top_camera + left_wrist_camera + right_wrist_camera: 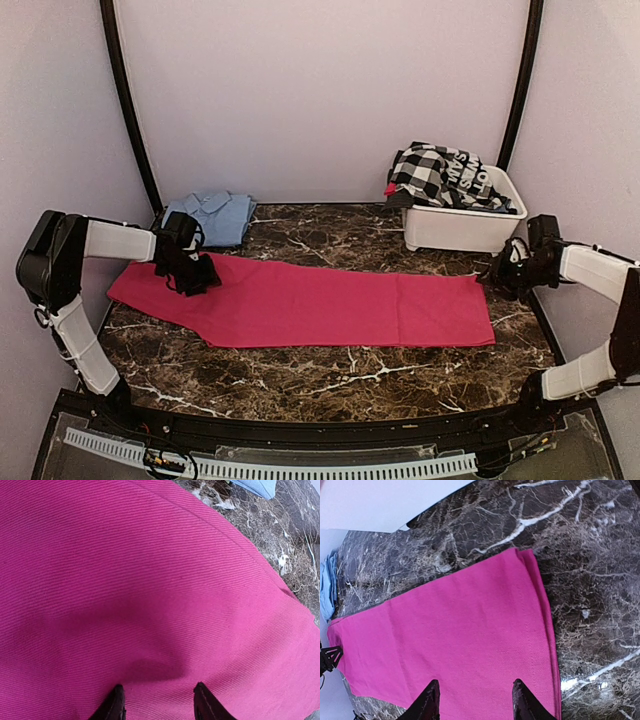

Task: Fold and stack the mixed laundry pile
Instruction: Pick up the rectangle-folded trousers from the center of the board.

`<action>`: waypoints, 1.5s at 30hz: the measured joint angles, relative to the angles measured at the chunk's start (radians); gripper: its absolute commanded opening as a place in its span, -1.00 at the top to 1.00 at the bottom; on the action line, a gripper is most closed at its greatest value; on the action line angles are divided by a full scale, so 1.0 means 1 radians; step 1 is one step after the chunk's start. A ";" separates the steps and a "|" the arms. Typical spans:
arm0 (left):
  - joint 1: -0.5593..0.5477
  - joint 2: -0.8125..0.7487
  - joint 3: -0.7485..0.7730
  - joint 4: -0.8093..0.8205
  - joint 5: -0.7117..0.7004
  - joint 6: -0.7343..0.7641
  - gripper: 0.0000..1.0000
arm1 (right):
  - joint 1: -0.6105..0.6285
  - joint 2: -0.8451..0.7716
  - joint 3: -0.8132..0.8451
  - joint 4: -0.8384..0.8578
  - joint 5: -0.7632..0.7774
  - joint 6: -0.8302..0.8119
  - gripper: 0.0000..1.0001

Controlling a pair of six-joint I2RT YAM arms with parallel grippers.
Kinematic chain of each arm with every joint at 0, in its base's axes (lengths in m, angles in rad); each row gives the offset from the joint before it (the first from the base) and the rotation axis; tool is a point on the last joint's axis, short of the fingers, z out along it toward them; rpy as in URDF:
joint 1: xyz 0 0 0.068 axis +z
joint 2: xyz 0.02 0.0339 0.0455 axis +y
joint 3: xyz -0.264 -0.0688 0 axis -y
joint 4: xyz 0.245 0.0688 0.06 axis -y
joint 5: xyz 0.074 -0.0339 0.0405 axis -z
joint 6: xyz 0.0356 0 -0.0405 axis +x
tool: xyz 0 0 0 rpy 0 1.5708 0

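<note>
A magenta-pink cloth [330,305] lies spread flat in a long strip across the marble table [330,375]. My left gripper [195,280] hovers low over its left end, open; in the left wrist view the gripper [158,690] has only flat pink cloth [150,580] under its spread fingers. My right gripper [500,272] stands at the cloth's right end, open; in the right wrist view the gripper [475,684] is above the pink cloth [460,635], holding nothing. A folded light-blue piece [215,215] lies at the back left. A black-and-white checked garment [430,175] fills the tub.
The white plastic tub [460,232] stands at the back right, close to my right arm. Pale walls close in the back and both sides. The light-blue piece [257,486] shows just beyond the pink cloth's far edge. Bare marble runs along the front of the cloth.
</note>
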 measured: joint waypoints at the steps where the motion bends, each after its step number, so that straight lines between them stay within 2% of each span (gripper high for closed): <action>1: 0.000 0.000 0.001 0.000 -0.001 -0.003 0.08 | -0.004 0.000 -0.007 -0.001 0.003 0.003 0.11; 15: 0.003 0.000 0.012 -0.017 0.021 -0.007 0.07 | -0.004 0.107 -0.029 -0.044 0.174 0.072 0.15; 26: 0.003 -0.004 0.013 -0.029 0.039 -0.003 0.06 | 0.029 0.266 0.019 0.007 0.206 0.057 0.34; 29: 0.003 -0.004 0.013 -0.029 0.046 -0.003 0.06 | 0.069 0.286 0.039 0.008 0.221 0.048 0.41; 30: 0.003 -0.005 0.013 -0.029 0.048 -0.003 0.06 | 0.084 0.293 0.047 0.007 0.230 0.046 0.52; 32: 0.003 -0.005 0.013 -0.029 0.051 -0.003 0.06 | 0.112 0.307 0.061 0.004 0.240 0.040 0.92; 33: 0.003 -0.005 0.013 -0.029 0.054 -0.003 0.06 | 0.121 0.315 0.068 0.003 0.240 0.037 1.00; 41: -0.005 -0.035 0.013 -0.030 0.069 0.017 0.02 | 0.130 0.301 0.075 -0.024 0.202 0.020 1.00; 45: -0.019 -0.102 0.013 -0.037 0.055 0.035 0.01 | 0.118 0.177 0.079 -0.100 0.200 0.014 1.00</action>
